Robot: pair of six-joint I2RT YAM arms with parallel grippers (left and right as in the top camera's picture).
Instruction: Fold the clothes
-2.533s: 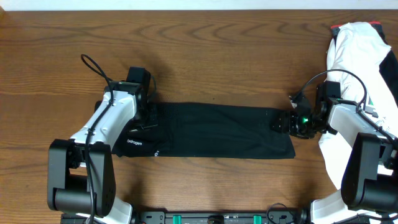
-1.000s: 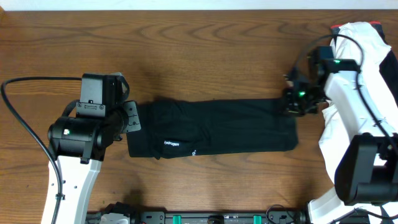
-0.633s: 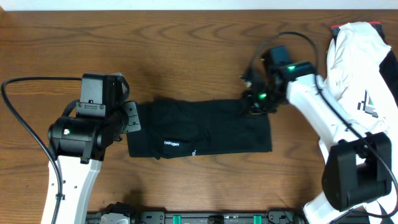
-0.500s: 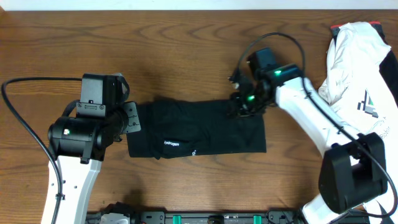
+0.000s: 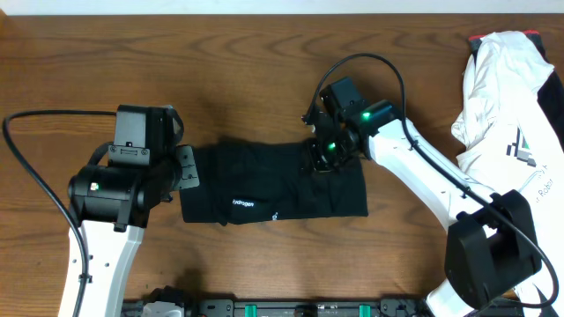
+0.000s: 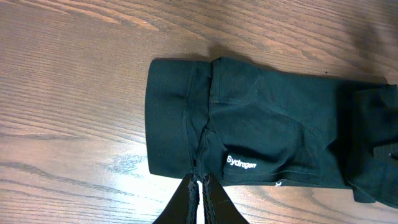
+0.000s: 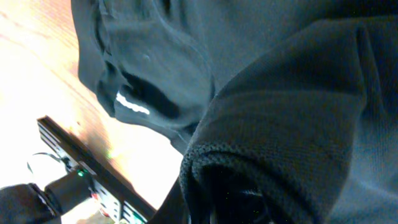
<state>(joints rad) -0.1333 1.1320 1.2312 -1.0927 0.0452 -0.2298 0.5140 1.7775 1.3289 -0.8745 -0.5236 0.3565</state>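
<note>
- Right now my left gripper [image 5: 187,167] [image 6: 199,183] is clenched, its two fingers pressed tip to tip with nothing between them.
- It hangs at one short end of the black T-shirt [image 5: 264,180] [image 6: 273,137], with the tips over the garment's edge. I cannot tell whether they touch the cloth.
- The white lettering [image 5: 244,203] [image 6: 241,163] sits just beyond those tips and a little to one side, near the shirt's long edge.
- My right gripper [image 5: 322,157] is raised above the shirt's opposite end, at the long edge away from the lettering.
- Under it that end is doubled back over the rest of the shirt, so a second layer [image 6: 373,143] shows there.
- My right wrist camera is filled with dark cloth [image 7: 280,81], with a thick rolled hem bunched right at my fingers. I cannot tell whether they are gripping that hem or have let it go.
- The shirt lies on the wooden table [image 5: 264,53] as a long band between my two grippers, with part of it raised at the right one.
- A white garment [image 5: 507,79] is heaped well apart from my right gripper, at the table's edge.
</note>
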